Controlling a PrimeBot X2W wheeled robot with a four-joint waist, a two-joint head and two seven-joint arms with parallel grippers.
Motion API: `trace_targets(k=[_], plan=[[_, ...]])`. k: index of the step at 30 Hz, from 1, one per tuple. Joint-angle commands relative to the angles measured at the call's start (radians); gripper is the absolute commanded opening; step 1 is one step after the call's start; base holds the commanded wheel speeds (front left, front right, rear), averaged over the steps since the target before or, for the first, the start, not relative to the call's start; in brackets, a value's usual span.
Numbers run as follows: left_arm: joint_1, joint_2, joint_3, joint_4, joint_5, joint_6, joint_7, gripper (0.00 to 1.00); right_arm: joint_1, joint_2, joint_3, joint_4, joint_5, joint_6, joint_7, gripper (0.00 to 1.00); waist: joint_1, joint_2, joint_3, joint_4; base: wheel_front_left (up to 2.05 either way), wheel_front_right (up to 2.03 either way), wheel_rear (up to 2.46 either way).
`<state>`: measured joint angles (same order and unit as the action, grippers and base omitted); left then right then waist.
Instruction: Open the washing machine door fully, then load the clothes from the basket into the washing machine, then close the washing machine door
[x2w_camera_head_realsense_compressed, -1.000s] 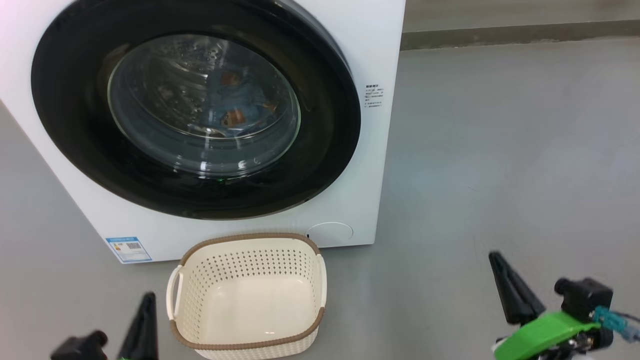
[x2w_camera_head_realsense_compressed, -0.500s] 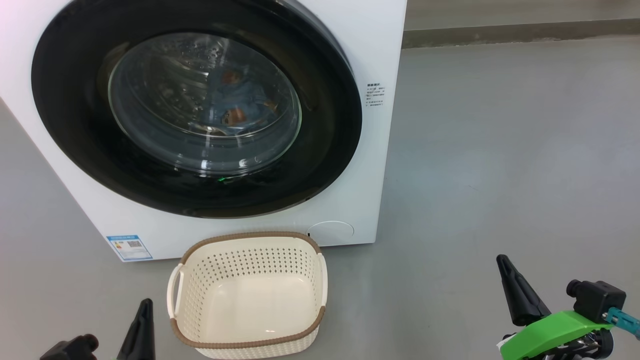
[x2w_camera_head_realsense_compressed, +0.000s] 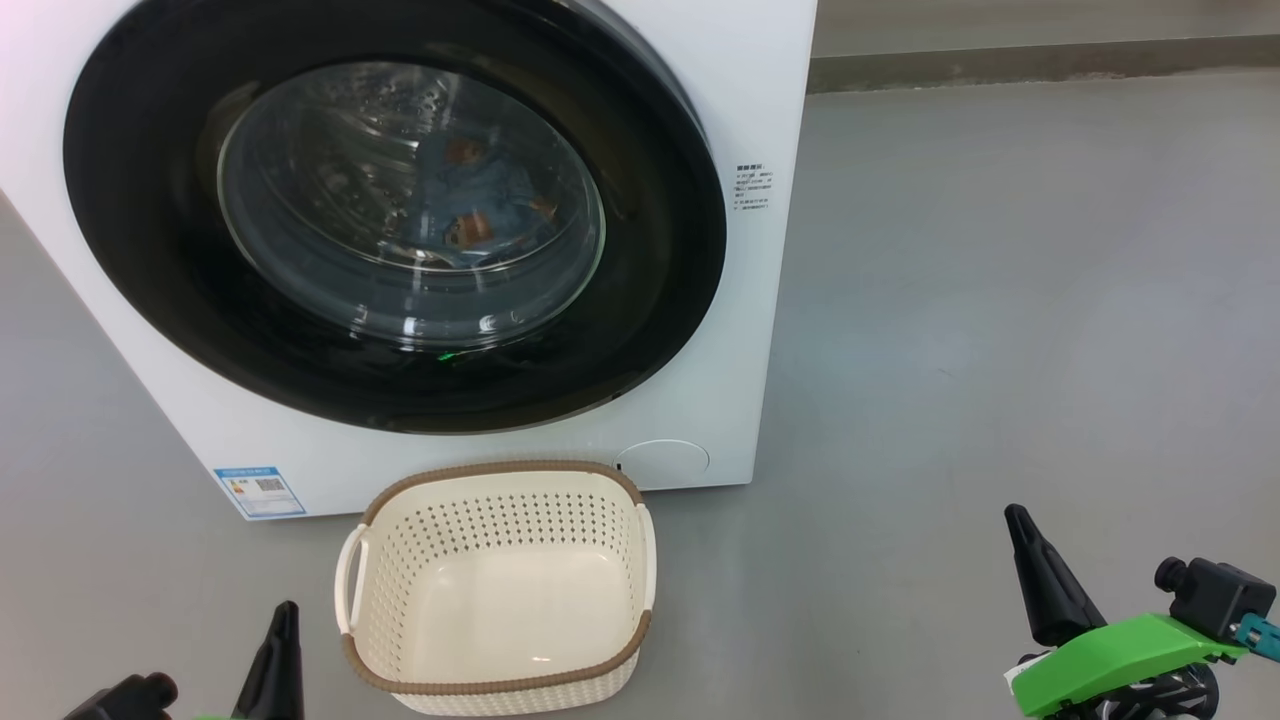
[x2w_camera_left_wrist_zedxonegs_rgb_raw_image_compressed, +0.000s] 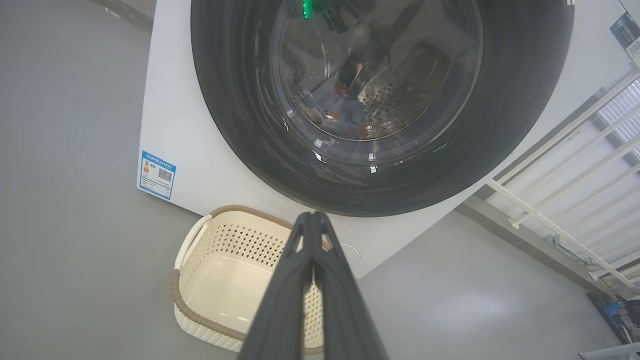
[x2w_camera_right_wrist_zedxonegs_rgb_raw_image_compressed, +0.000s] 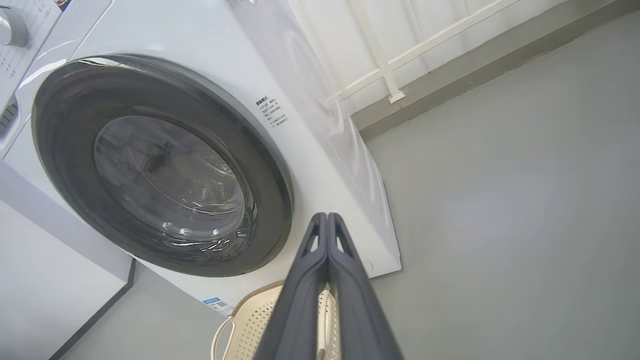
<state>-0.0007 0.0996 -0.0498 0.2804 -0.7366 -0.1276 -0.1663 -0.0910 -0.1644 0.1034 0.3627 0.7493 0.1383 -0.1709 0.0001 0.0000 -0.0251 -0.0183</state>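
Closing out a laundry load. In the head view, the washing machine door (x2w_camera_head_realsense_compressed: 410, 200) sits flat against the white washing machine (x2w_camera_head_realsense_compressed: 745, 330). The clothes (x2w_camera_head_realsense_compressed: 470, 200) show blue and orange through its glass, and the basket (x2w_camera_head_realsense_compressed: 500, 468) stands empty on the floor (x2w_camera_head_realsense_compressed: 1000, 300) just in front. My left gripper (x2w_camera_head_realsense_compressed: 283, 625) sits low near the basket's left handle, and my right gripper (x2w_camera_head_realsense_compressed: 1025, 545) is well off to the right. Both carry nothing.

In the left wrist view, the left gripper (x2w_camera_left_wrist_zedxonegs_rgb_raw_image_compressed: 312, 220) has its fingers meeting at the tips with nothing between them, aimed over the basket (x2w_camera_left_wrist_zedxonegs_rgb_raw_image_compressed: 235, 210) toward the door's lower edge. The clothes (x2w_camera_left_wrist_zedxonegs_rgb_raw_image_compressed: 335, 107) lie low in the drum (x2w_camera_left_wrist_zedxonegs_rgb_raw_image_compressed: 395, 95) behind the glass.

In the right wrist view, the right gripper (x2w_camera_right_wrist_zedxonegs_rgb_raw_image_compressed: 326, 222) is likewise pinched together and empty. It points at the machine's lower right corner, with the basket (x2w_camera_right_wrist_zedxonegs_rgb_raw_image_compressed: 250, 320) below it.

I judge the last step, shutting the door, all but done. The rim looks flush, but the seam is dark, so from these angles I cannot be sure the latch has caught. To finish well I'd set the pressed-together fingers squarely on the black rim (x2w_camera_head_realsense_compressed: 150, 250) rather than the glass. I'd push straight in without sliding, and keep both arms clear of the basket when pulling away.
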Motion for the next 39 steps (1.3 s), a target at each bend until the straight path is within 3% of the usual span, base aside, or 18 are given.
trace_targets(k=[1,39], plan=[[-0.045,0.006,0.021,-0.026,-0.026,0.001,0.005,0.00,-0.031,-0.006,-0.005,-0.031,0.023,-0.002,0.007,0.00,-0.0001,0.0000,0.000,0.000,0.00,0.00,0.00],[-0.072,-0.016,0.078,-0.029,-0.359,0.001,0.113,0.00,-0.029,0.041,-0.089,-0.062,0.352,-0.004,0.117,0.00,-0.0001,0.0000,0.010,0.007,0.00,0.00,0.00]])
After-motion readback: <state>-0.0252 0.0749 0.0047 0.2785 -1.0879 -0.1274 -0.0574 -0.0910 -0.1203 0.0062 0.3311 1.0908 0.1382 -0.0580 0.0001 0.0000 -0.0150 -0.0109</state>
